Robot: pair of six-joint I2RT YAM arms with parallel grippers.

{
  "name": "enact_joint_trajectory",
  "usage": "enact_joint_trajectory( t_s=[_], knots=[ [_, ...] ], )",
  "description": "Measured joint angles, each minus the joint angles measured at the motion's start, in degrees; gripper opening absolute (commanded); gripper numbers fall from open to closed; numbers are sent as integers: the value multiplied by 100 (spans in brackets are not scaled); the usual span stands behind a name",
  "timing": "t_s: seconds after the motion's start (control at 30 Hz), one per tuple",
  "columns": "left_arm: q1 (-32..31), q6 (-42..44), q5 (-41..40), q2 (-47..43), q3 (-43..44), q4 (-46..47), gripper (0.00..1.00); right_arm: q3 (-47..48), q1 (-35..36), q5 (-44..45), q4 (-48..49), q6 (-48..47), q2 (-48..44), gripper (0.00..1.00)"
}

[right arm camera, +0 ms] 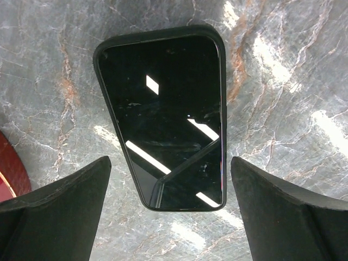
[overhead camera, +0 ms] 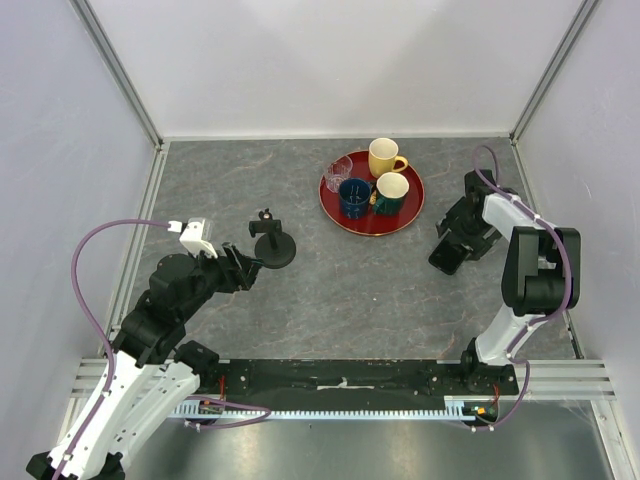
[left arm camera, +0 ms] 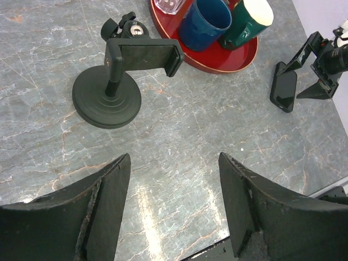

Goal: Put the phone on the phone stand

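The black phone [right arm camera: 166, 117] lies flat on the grey marble table, screen up, at the right of the top view [overhead camera: 447, 257]. My right gripper [right arm camera: 169, 163] is open just above it, one finger on each side of its near end, touching nothing. The phone stand [overhead camera: 271, 243], black with a round disc base, stands left of centre; its cradle [left arm camera: 145, 57] shows in the left wrist view. My left gripper [left arm camera: 174, 160] is open and empty, a little short of the stand. The phone also shows far right in the left wrist view [left arm camera: 284, 89].
A round red tray [overhead camera: 342, 216] behind the middle holds a yellow mug [overhead camera: 384, 157], a green mug [overhead camera: 391, 192], a blue mug [overhead camera: 354, 197] and a clear glass [overhead camera: 339, 169]. White walls close the table at left, back and right.
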Motion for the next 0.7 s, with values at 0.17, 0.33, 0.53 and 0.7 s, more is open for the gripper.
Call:
enact_joint_trajectory(
  t_s=[0.17, 0.33, 0.53, 0.7],
  knots=[
    [0, 0, 11, -22, 0, 2, 72, -101, -2, 0, 39, 105, 83, 98],
    [0, 0, 11, -42, 0, 4, 72, -164, -2, 4, 79, 179, 199, 96],
    [0, 0, 11, -42, -2, 7, 72, -160, 0, 13, 66, 356, 225, 93],
    [0, 0, 11, -39, -4, 7, 72, -98, 11, 76, -11, 566, 280, 92]
  ],
)
